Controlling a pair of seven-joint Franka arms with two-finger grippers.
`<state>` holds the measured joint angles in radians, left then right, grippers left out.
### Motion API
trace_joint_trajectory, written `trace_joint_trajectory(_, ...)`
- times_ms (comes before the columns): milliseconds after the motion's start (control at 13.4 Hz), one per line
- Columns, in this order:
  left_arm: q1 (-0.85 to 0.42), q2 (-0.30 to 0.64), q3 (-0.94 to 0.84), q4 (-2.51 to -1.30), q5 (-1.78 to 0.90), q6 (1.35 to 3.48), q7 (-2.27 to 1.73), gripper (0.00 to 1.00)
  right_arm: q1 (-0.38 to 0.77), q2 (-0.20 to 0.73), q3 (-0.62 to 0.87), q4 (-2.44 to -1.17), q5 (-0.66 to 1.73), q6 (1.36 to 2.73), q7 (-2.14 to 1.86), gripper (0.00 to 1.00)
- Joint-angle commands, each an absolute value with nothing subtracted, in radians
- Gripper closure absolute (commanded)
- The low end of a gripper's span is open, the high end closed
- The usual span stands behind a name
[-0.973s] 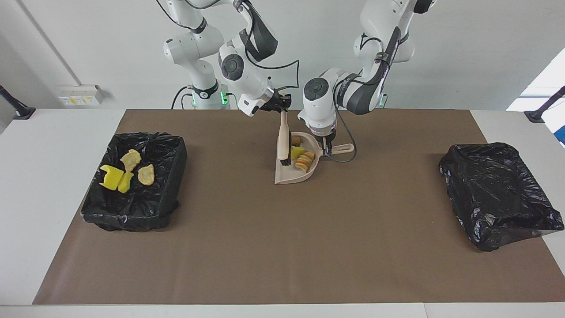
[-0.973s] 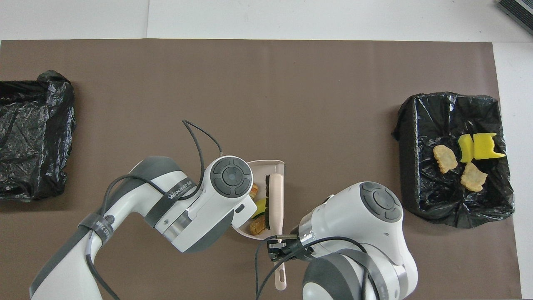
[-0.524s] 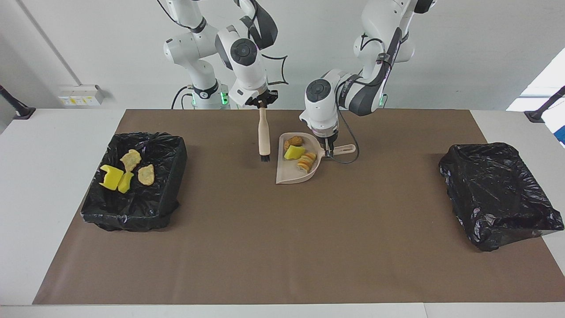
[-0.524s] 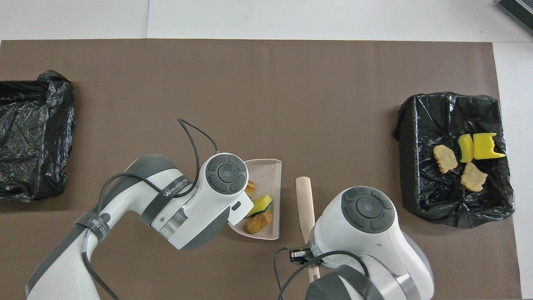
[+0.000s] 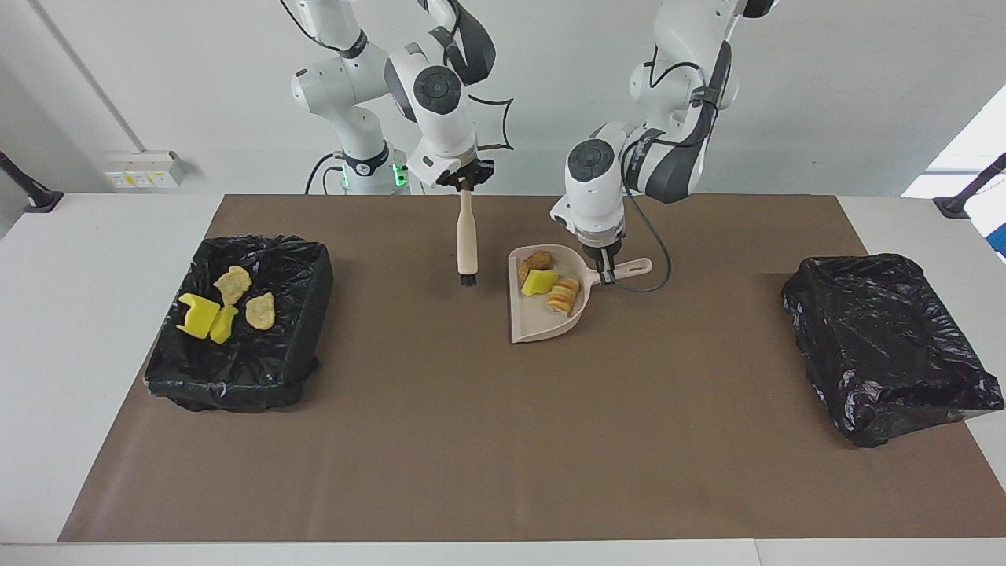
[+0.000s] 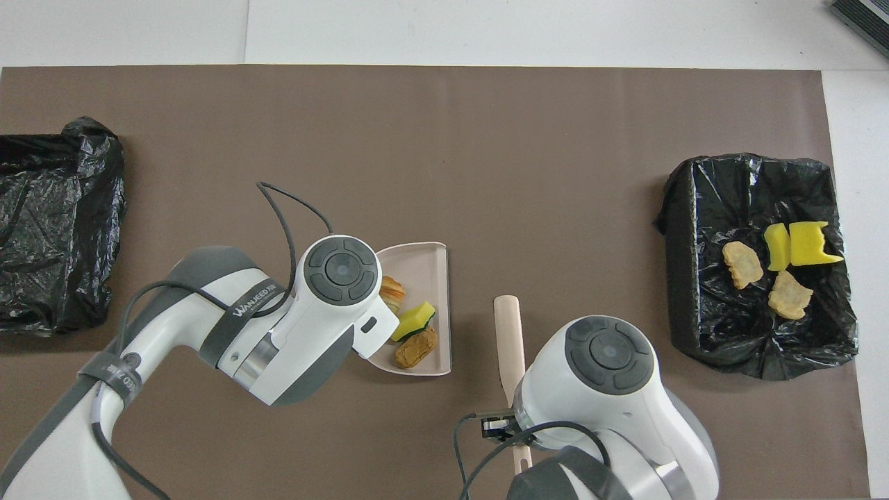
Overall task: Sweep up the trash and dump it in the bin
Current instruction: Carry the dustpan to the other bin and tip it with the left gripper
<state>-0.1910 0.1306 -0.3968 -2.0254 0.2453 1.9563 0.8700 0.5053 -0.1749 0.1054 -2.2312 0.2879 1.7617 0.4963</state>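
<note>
Carrying step: the left claw point(image 5: 603, 273) is clamped on the handle of the dustpan point(image 5: 542, 318), which it holds with three pieces of trash point(image 5: 548, 284) lying in its pan, just beside the claw toward the right arm's end of the desk point(image 5: 487, 440).
Brush: the right claw point(image 5: 465, 182) is closed on the top of the brush point(image 5: 467, 244), which slants forward from it, bristles low over the brown mat and apart from the dustpan.
Trash already binned: four more pieces lie in the lined bin point(image 5: 236, 377) at the right arm's end, well apart from both claws.
Other bin: the black-lined bin point(image 5: 888, 346) at the left arm's end shows no trash.
Stage: sweeping looks finished; dumping is not yet done.
Next move: likely keeping the pan level on the way to a bin, then tipping its open lip over the liner so nothing spills.
</note>
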Motion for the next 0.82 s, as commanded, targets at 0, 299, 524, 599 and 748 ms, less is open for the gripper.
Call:
trace_joint_trajectory(0, -0.201, 0.037, -0.319, -2.037, 0.192, 1.928, 0.951, 1.0, 0.58, -0.161, 0.114, -2.261, 0.291, 1.862, 0.609, 1.0)
trace_joint_trajectory(299, -0.21, -0.049, -0.122, -2.036, 0.143, 1.891, 1.084, 1.0, 0.581, -0.156, 0.114, -2.266, 0.364, 1.902, 0.614, 1.0)
trace_joint_trajectory(524, -0.21, -0.086, 0.055, -2.034, 0.14, 1.891, 1.188, 1.0, 0.624, -0.112, 0.114, -2.279, 0.365, 1.91, 0.629, 1.0)
trace_joint_trajectory(599, -0.207, -0.087, 0.131, -2.033, 0.115, 1.901, 1.225, 1.0, 0.623, -0.12, 0.114, -2.299, 0.365, 1.91, 0.627, 1.0)
trace_joint_trajectory(748, -0.207, -0.086, 0.309, -2.008, 0.017, 1.905, 1.285, 1.0, 0.624, -0.12, 0.114, -2.313, 0.365, 1.913, 0.62, 0.95)
